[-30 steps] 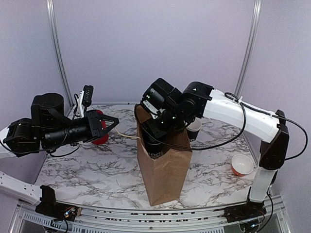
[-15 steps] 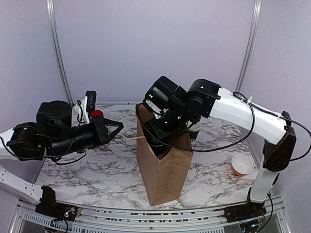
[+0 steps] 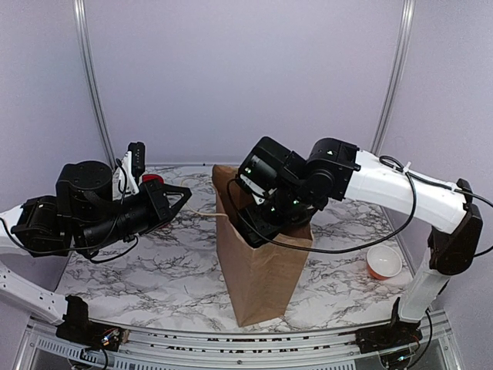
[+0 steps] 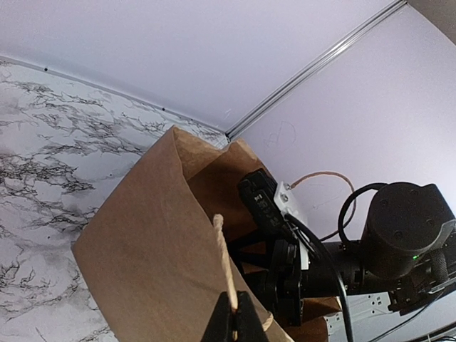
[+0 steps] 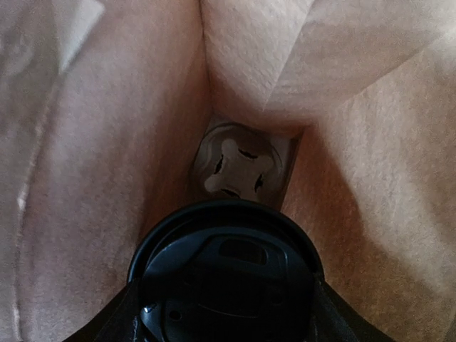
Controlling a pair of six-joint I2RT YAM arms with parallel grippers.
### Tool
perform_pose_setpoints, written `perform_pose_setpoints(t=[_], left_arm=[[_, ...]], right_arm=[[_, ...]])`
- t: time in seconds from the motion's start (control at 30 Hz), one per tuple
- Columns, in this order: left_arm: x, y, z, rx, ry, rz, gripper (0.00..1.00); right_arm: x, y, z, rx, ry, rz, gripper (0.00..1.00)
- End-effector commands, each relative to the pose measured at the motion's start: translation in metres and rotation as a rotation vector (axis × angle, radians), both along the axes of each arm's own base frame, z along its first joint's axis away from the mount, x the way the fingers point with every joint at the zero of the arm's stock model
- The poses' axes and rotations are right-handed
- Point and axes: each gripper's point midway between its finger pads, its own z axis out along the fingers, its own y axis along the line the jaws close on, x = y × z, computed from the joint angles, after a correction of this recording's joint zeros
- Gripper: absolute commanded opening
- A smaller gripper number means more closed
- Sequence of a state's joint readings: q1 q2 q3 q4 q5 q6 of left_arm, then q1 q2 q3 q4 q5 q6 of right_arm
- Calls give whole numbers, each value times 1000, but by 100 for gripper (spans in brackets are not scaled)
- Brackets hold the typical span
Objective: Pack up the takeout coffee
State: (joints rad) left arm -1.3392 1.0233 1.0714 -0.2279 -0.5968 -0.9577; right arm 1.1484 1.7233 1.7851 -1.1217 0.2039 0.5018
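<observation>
A brown paper bag (image 3: 262, 271) stands upright in the middle of the marble table. My left gripper (image 3: 183, 196) is to its left, shut on the bag's rope handle (image 4: 225, 265); in the left wrist view the left gripper (image 4: 234, 317) pinches the rope end. My right gripper (image 3: 260, 230) reaches down into the bag's mouth. In the right wrist view the takeout coffee (image 5: 226, 274) shows its round black lid, with the right gripper (image 5: 226, 317) shut on the cup from both sides. Paper walls surround it. A pale cardboard insert (image 5: 241, 167) lies at the bag's bottom below the cup.
A red cup (image 3: 152, 179) peeks out behind my left arm. A small orange bowl (image 3: 383, 262) sits on the table at the right, close to the right arm's base post. Walls and metal uprights close off the back.
My right gripper has moved sideways in the bag with the coffee. The left gripper has barely moved, still holding the handle. A black cup behind the bag is now hidden.
</observation>
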Motion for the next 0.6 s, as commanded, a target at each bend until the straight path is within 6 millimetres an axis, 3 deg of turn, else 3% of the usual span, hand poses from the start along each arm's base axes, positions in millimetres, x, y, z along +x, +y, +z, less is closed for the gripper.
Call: perform_pose_setpoints(t=[0.0,0.13,0.57], left_arm=[[0,5,7,-35,-21,16,0],[-1,8,7,-34,-27,14,0],[-5,10,9,-33,-52,-10,0]], right_arm=[[0,7,1,30,8,-5,56],[5,4,-16,2,35,-16,56],[5,-1,-43,-35,110,3,56]])
